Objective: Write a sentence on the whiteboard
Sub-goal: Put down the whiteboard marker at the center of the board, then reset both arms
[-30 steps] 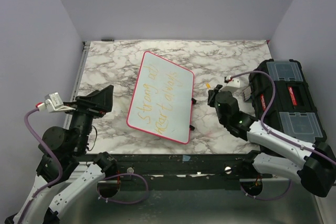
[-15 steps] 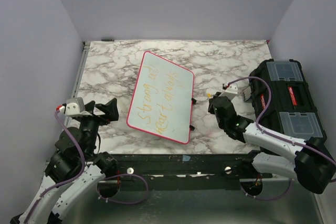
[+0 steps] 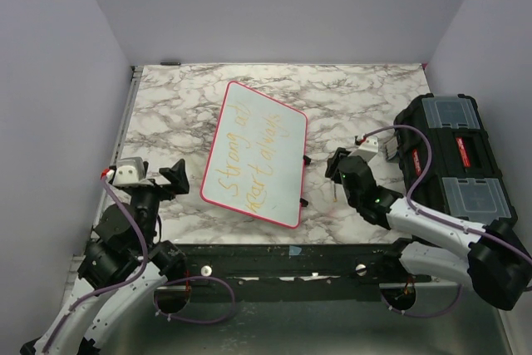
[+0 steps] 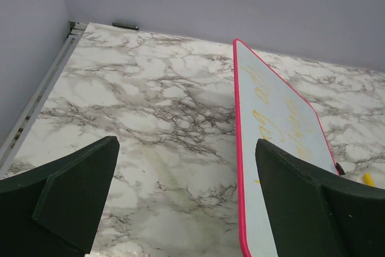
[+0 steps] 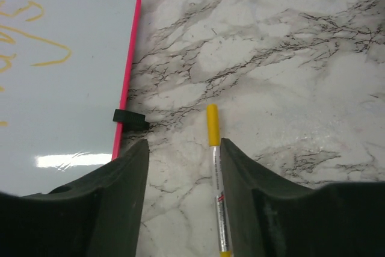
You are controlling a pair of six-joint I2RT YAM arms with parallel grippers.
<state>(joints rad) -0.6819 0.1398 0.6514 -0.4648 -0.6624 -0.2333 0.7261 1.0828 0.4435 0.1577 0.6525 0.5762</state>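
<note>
The whiteboard lies tilted on the marble table, pale with a red-pink rim. The sentence runs across it in two lines of yellow-orange cursive. My right gripper is open, low over the marble just right of the whiteboard. A marker with a yellow cap lies on the table between its jaws, close against the right finger. Near the table's front left, my left gripper is wide open and holds nothing, with the whiteboard rim beside its right finger.
A black toolbox with clear lid compartments stands at the right edge of the table. A small black foot sticks out from the whiteboard's rim near the marker. Grey walls close in the table at the back and sides.
My right gripper has gone from shut to open, and the marker now lies on the marble between its jaws. The left arm has come down lower.
</note>
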